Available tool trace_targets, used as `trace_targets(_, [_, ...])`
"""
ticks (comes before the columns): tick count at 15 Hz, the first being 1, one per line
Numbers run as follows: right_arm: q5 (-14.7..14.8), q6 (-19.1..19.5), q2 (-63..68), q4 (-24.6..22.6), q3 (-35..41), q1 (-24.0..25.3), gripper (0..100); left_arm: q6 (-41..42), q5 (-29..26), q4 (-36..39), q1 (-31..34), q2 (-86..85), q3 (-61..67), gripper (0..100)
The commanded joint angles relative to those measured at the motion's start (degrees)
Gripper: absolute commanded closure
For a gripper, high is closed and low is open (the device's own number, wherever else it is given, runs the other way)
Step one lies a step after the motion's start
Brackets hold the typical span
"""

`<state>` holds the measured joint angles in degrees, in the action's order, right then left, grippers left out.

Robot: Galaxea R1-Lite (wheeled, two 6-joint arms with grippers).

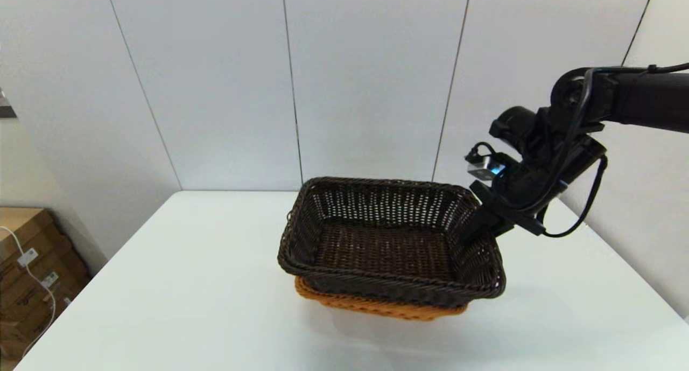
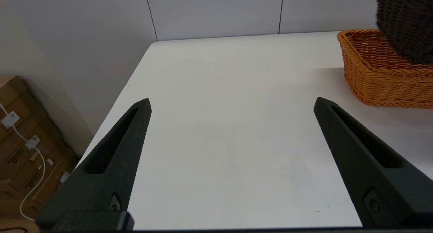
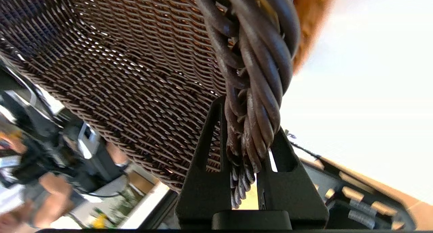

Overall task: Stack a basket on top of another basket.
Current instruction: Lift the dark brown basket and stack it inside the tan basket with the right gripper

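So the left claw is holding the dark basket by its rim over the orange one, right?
Not quite: it is the right claw, not the left. The right wrist view shows it pinching the dark basket's braided rim, above the orange basket. The left claw hangs open over bare table.

You see woven wicker on both: the dark brown basket (image 1: 391, 242) has open-weave sides and a thick braided rim with a dull sheen, the orange basket (image 2: 379, 74) a tight, ribbed weave. The tabletop (image 1: 188, 290) looks smooth, white, matt. The right claw (image 3: 250, 138) is matt black plastic.
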<state>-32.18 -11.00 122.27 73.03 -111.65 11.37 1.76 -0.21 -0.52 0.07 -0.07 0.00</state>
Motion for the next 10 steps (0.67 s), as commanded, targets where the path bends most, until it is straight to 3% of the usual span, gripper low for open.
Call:
trace_targets(1, [-0.69,0.19,2.01,-1.93,-0.14,0.67,100,0.0,0.03,0.0,0.01,0.07,0.09,0])
trace_targets(4, [-2.53,-0.17,1.83,-4.22,-0.14,-0.21,100,0.0,0.03,0.0,0.01,0.07,0.09,0])
trace_targets(10, [-2.89,0.01,3.32,-5.18,-0.14,-0.39,100,0.0,0.03,0.0,0.01,0.07,0.09,0])
